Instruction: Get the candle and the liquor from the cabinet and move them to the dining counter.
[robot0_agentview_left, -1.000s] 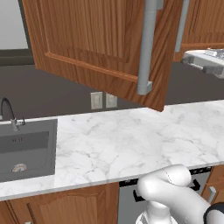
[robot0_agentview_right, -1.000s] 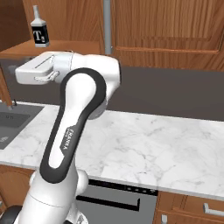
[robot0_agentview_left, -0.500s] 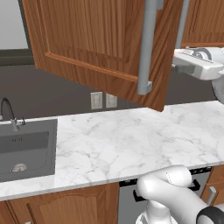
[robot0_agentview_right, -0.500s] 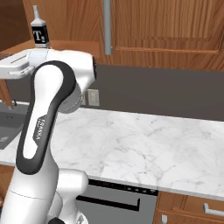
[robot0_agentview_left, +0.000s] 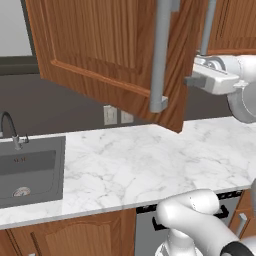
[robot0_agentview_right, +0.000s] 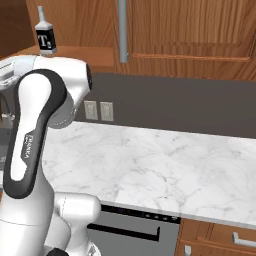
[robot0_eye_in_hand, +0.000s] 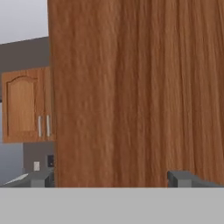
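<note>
The arm had swung leftward across the last second. In the left base view the gripper (robot0_agentview_left: 192, 80) now sat at the right edge of the open cabinet door (robot0_agentview_left: 107, 50), where a moment before only its tip showed at the frame's far right; in the right base view the elbow had carried left until the hand passed the frame's left edge. The base itself had not driven — the marble worktop (robot0_agentview_left: 150, 165), the grey sink (robot0_agentview_left: 30, 167) and the wall outlets (robot0_agentview_right: 97, 111) lay where they were.

The jaws stood spread as wide as they go, holding nothing. In the hand view the two finger tips (robot0_eye_in_hand: 181, 178) rose at the bottom with the flat wood of the door close ahead, and a further wall cabinet (robot0_eye_in_hand: 26, 105) showed past its left edge.

The liquor (robot0_agentview_right: 46, 37) stood upright on the shelf of the open cabinet (robot0_agentview_right: 75, 52), up and to the left of the arm's shoulder in the right base view, untouched. Where the candle stood, these views did not tell.

Judging from this, neither item had been fetched yet. The swing had put the hand at the door rather than at the shelf — it was already on the door's inner side, pushing the door further open before reaching in for the bottle.
</note>
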